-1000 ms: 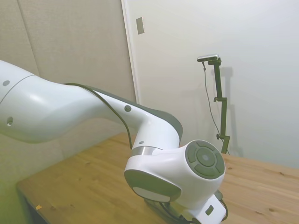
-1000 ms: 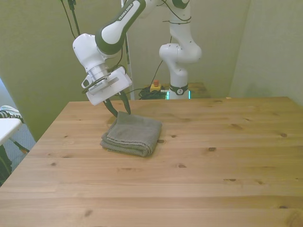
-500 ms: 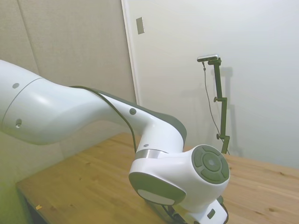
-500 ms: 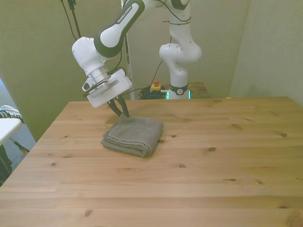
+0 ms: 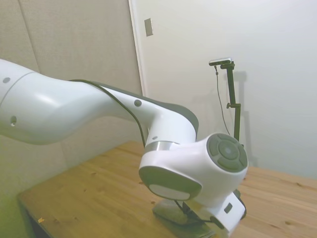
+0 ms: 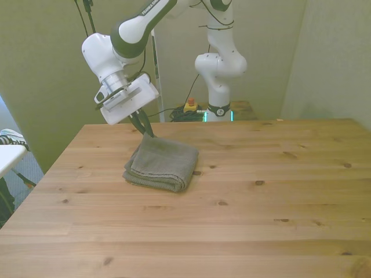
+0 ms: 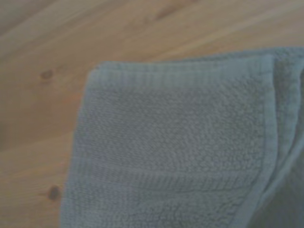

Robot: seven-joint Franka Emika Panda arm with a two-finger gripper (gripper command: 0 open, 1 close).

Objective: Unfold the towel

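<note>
Folded towel [image 6: 160, 164] on knotty wooden table [image 6: 261, 220] — green-beige walls [image 6: 46, 69].

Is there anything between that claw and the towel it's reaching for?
No. In the front view the claw sits right at the far corner of the folded towel, with nothing between them; only bare wooden table surrounds the towel.

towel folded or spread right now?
Folded. The towel lies as a compact stack with layered edges showing along its near side on the table; the wrist view shows a hemmed corner over another layer.
</note>
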